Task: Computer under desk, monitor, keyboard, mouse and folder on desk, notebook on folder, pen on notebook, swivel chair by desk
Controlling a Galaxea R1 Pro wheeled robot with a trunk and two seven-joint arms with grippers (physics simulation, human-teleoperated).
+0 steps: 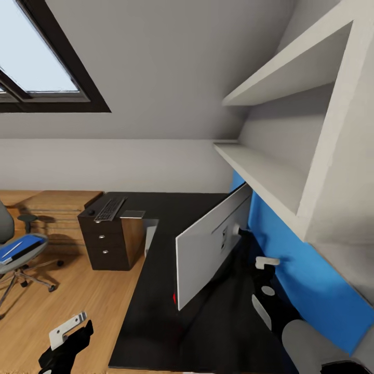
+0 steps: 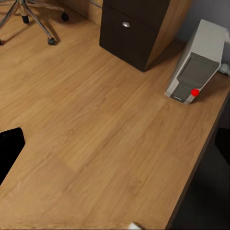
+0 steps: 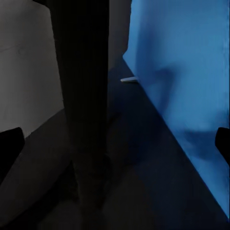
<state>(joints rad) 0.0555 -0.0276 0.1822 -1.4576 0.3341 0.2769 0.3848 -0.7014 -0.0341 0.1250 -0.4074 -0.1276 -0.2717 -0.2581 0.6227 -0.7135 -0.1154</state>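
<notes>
The monitor (image 1: 208,249) stands on the black desk (image 1: 156,311) with its grey back toward me and a red dot at its lower corner. My right gripper (image 1: 262,298) is behind it, next to the blue back panel (image 1: 291,259). It is open (image 3: 115,143), with the monitor's grey back (image 3: 24,62) and a dark upright ahead. The keyboard (image 1: 110,209), the mouse (image 1: 91,212) and a flat grey rectangle, probably the notebook (image 1: 132,213), lie on a dark chest of drawers (image 1: 111,244). The blue folder (image 1: 23,246) lies on the swivel chair (image 1: 13,264). The computer (image 2: 196,67) stands on the floor. My left gripper (image 1: 70,343) hangs open over the floor.
White shelves (image 1: 270,171) jut out over the desk's right side. A small white piece (image 1: 267,262) sits at the foot of the blue panel. The chair's star base (image 2: 28,12) and the chest (image 2: 139,28) border open wooden floor (image 2: 96,134). A dark-framed window is at upper left.
</notes>
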